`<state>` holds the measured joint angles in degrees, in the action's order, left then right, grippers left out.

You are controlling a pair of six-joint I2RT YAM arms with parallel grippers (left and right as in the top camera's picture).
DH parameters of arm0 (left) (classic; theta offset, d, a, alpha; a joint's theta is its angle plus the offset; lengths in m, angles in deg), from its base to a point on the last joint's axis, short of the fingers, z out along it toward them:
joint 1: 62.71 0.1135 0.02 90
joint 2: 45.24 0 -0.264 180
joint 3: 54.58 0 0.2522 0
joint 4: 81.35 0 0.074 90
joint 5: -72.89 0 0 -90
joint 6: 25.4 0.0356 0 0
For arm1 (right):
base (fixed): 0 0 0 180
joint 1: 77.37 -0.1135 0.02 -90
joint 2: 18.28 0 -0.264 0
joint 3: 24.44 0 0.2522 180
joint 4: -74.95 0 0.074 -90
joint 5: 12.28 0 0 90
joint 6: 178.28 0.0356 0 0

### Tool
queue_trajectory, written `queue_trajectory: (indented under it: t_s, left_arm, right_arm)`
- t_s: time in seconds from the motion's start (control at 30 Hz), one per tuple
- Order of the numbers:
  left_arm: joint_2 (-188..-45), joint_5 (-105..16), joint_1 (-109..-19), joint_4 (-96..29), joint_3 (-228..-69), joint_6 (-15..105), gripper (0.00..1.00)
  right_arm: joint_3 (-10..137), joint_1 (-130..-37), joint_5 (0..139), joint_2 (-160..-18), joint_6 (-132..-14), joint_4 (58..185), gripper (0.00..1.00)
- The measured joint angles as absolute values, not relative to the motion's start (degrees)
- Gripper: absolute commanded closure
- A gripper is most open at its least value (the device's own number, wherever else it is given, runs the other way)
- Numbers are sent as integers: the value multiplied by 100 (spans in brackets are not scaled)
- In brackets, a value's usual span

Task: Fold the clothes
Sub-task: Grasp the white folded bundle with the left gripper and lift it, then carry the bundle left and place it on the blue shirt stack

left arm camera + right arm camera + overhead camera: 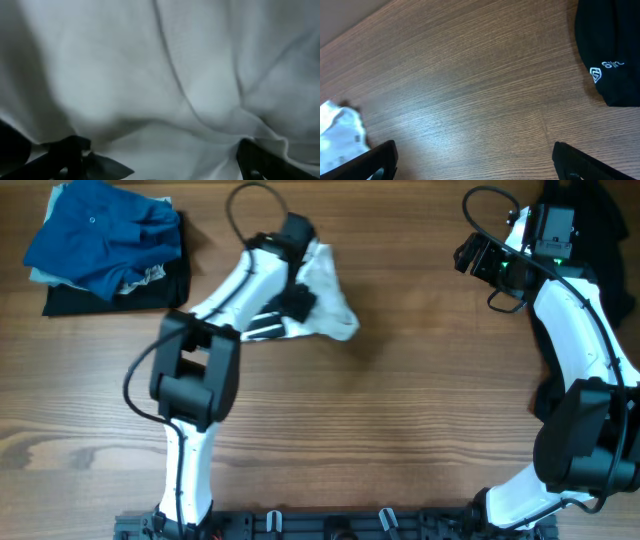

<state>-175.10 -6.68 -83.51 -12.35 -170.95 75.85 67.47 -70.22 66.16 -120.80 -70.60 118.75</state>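
Note:
The white T-shirt [328,290] lies bunched at the back middle of the table, with its black bar print [262,330] showing at its left edge. My left gripper [306,252] is on the shirt's top. In the left wrist view its fingers [165,162] are spread apart with white cloth [165,75] filling the space between them. My right gripper [476,256] is open and empty over bare wood [475,160], left of a black garment [590,220]. That garment shows a white logo in the right wrist view [610,50]. A corner of the white shirt shows there too [340,135].
A crumpled blue shirt [100,235] lies on a folded black garment [115,298] at the back left corner. Black cables loop above each arm [250,200]. The table is brown wood [400,410].

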Motion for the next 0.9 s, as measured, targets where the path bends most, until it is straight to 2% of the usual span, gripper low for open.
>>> queue_trajectory:
  t_s: [0.1, 0.23, 0.37, 0.5, 0.7, 0.9]
  left_arm:
    - [-17512, -25, -7933, -957, -17093, 8022, 0]
    - [-17392, 299, -8158, -946, -17099, 8041, 0]
    - [-16679, -558, -8801, -1371, -17307, 6570, 0]
    - [-16712, -1122, -9061, -2024, -17384, 5143, 0]
    - [-17739, -357, -8958, -2271, -17384, 3928, 1]
    - [-17781, 305, -8672, -1886, -17384, 3548, 1]
  right_arm:
    - [6747, -7022, 6614, -12080, -7060, 11873, 0]
    - [6747, -7022, 6551, -12080, -7060, 11825, 0]
    - [6747, -7022, 6509, -12080, -7060, 11823, 0]
    - [6747, -7022, 6505, -12080, -7063, 11806, 0]
    - [6747, -7022, 6501, -12080, -7060, 11808, 0]
    - [6747, -7022, 6459, -12080, -7060, 11806, 1]
